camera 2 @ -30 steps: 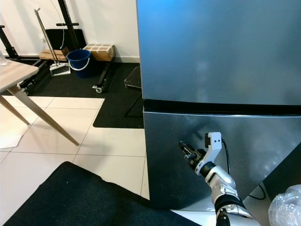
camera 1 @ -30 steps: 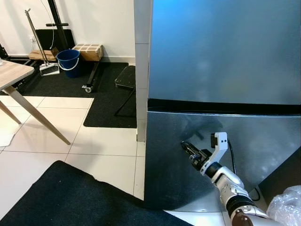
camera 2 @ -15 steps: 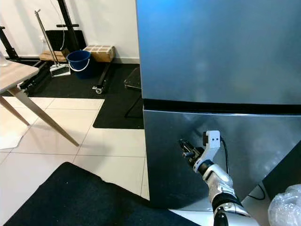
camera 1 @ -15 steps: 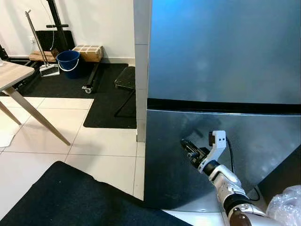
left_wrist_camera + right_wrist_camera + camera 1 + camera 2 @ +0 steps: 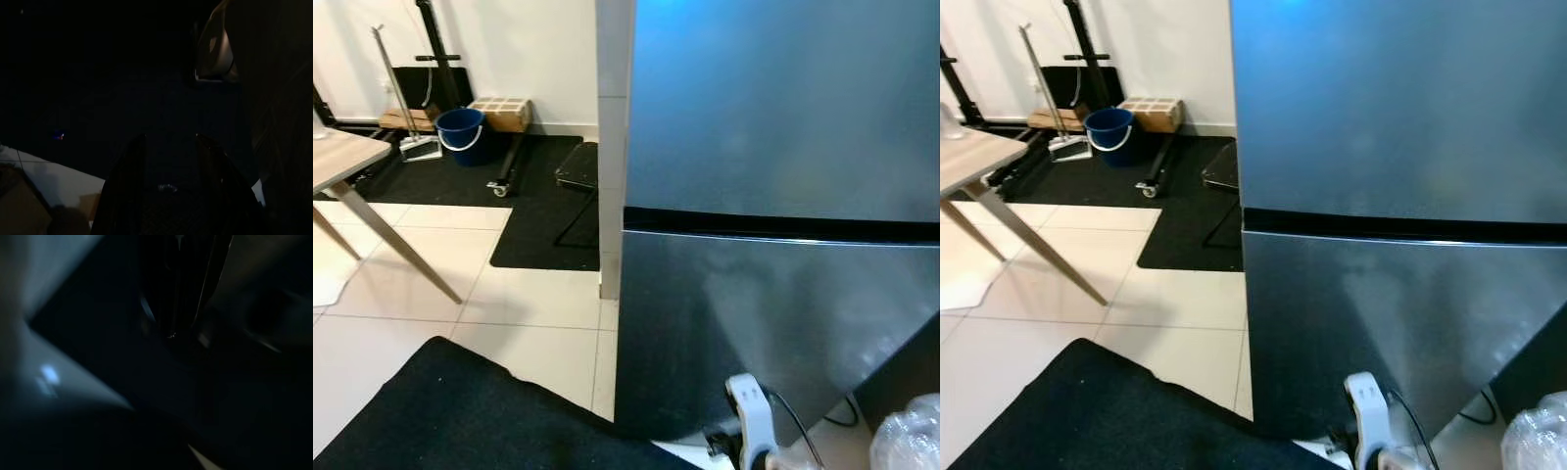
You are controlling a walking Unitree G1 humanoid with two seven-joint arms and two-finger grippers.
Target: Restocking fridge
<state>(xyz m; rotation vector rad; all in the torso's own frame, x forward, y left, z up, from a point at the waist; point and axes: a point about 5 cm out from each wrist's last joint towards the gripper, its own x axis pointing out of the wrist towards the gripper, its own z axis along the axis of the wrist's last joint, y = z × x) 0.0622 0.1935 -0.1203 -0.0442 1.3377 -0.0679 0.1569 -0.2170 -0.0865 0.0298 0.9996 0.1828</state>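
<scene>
Dead ahead: fridge (image 5: 773,147), both doors closed, dark seam between the upper and lower door. Right tool (image 5: 720,448) low at the frame's bottom edge, just in front of the lower door; can't tell if its fingers are spread or pressed together. Left tool (image 5: 168,171) in the dark, fingers slightly apart, pinching nothing. Blue bucket (image 5: 460,132) and table (image 5: 342,162) off left, plastic bag (image 5: 906,441) bottom right.

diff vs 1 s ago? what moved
The right arm has dropped: its gripper, earlier raised near the lower door of the silver fridge, is now down at the frame's bottom edge, where the white wrist camera mount shows. Nothing grasped or released. Fridge doors still closed; blue bucket and wooden table unmoved.
</scene>
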